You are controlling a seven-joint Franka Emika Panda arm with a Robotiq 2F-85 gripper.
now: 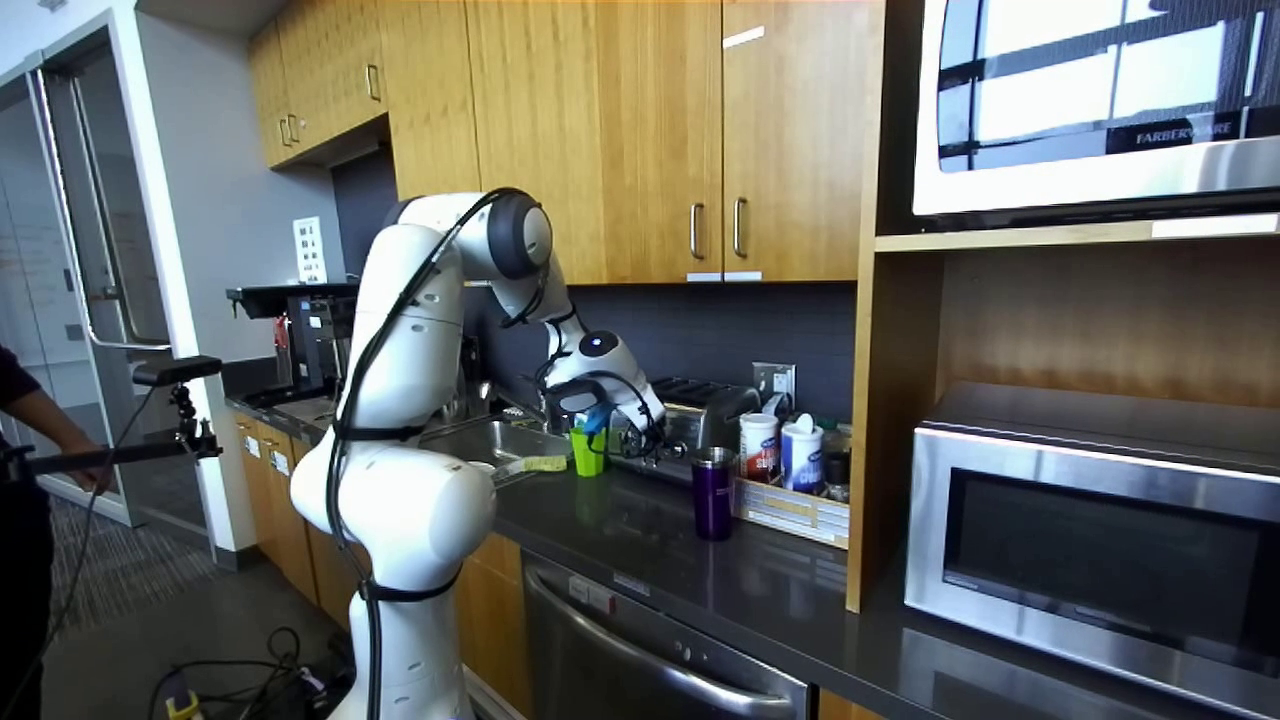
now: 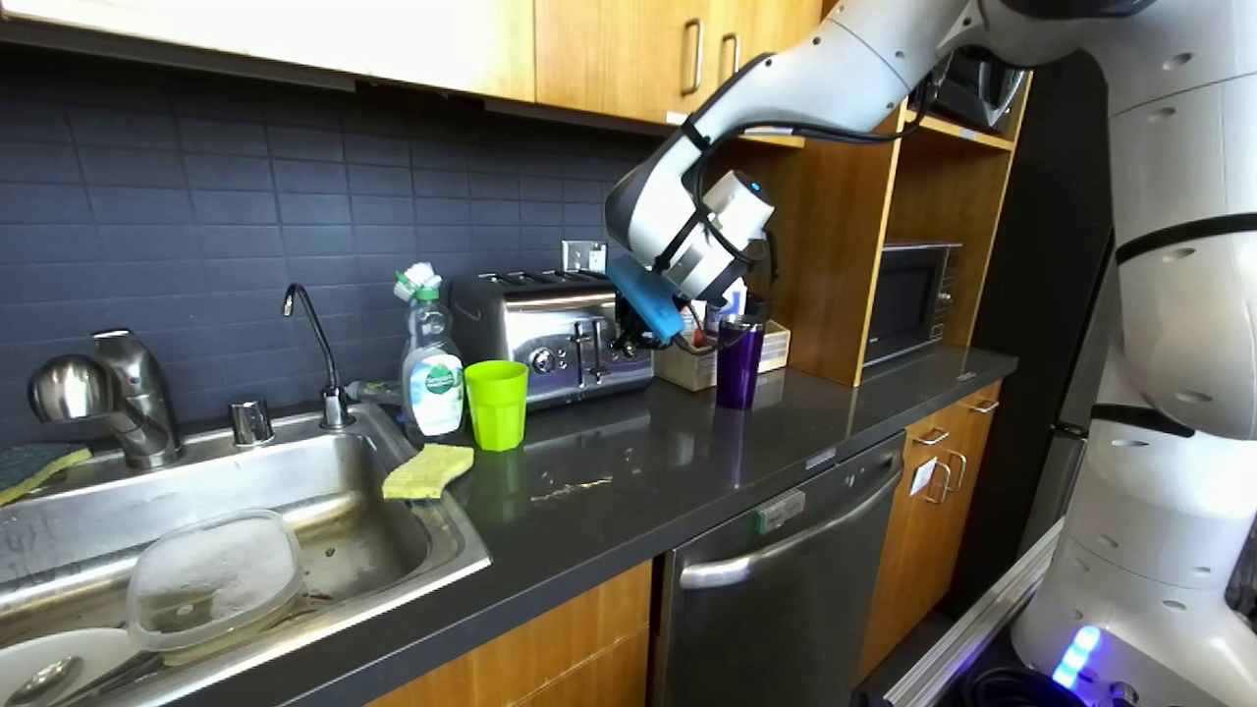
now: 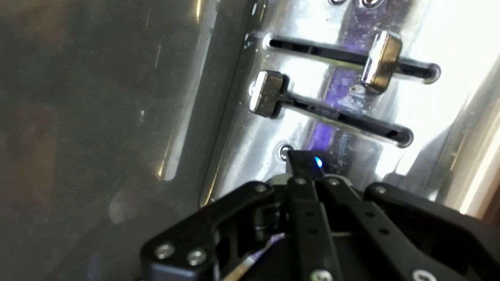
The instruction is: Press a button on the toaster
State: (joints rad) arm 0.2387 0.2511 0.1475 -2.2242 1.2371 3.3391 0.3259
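1. In an exterior view, the toaster (image 1: 722,414) stands on the dark counter (image 1: 640,522), the purple tumbler (image 1: 713,500) near one end of it. The gripper (image 1: 652,441) is right at the toaster's front, so the reach looks done; its jaws are too small to read here.
2. In an exterior view, the green cup (image 2: 496,407) stands before the toaster's opposite end. The gripper (image 2: 628,336) is by the half of the toaster's face away from that cup, so lining up seems nearly complete.
3. In the wrist view, the fingers (image 3: 301,162) are pressed together, nothing visibly pinched. On the toaster's face, the near lever (image 3: 267,93) sits low, toward the counter, the far lever (image 3: 382,62) well above it. A round button (image 3: 284,152) lies just beside the fingers; touching or apart, I cannot tell.
4. There too, a blue spot (image 3: 318,161) shows at the fingers, perhaps a lit control, perhaps a reflection. The press itself is unconfirmed; that push, I judge, is what is left, if not already made.
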